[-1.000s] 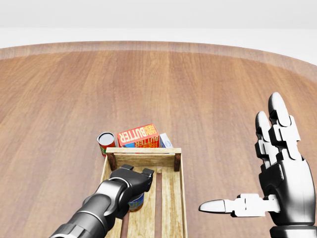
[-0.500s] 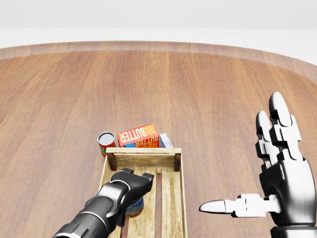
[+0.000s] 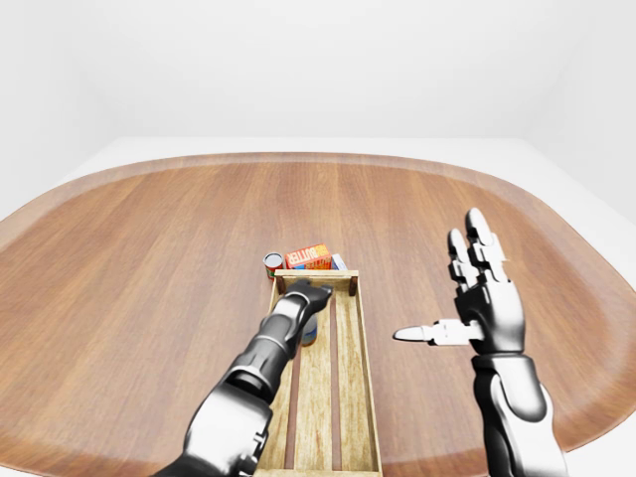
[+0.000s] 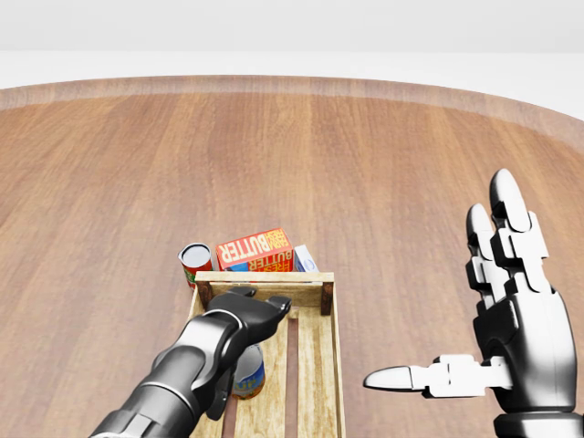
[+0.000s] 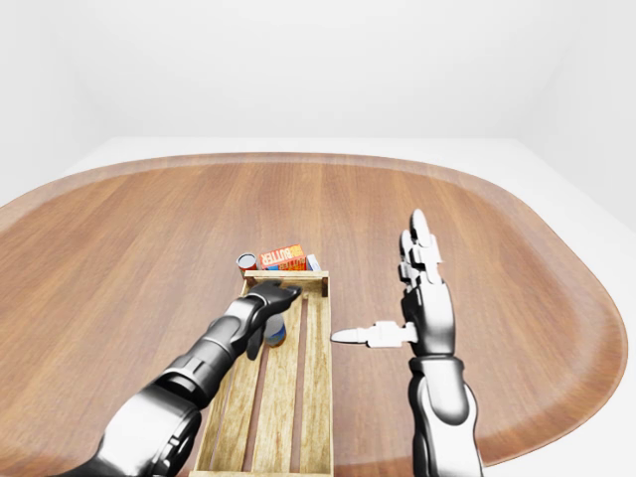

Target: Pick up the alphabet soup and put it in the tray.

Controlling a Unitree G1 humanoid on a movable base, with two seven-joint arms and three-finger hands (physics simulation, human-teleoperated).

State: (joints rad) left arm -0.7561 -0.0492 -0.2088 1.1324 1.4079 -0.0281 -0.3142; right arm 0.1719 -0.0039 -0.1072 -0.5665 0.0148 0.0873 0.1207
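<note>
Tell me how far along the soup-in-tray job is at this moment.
Nearly done: the blue-labelled alphabet soup can stands inside the slatted wooden tray. The black left hand hangs open just above it, apparently released. What is left is pulling that arm away. The silver right hand is open and idle.

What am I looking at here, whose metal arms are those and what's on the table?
These are simulator pictures from cameras on a humanoid robot's head, looking out over its own arms. The left hand reaches into a wooden tray, just above a soup can standing inside; whether the fingers grip it is unclear. The right hand is held up open, holding nothing. Above the tray in the head view, a second can and a butter box sit on the round wooden table.
</note>
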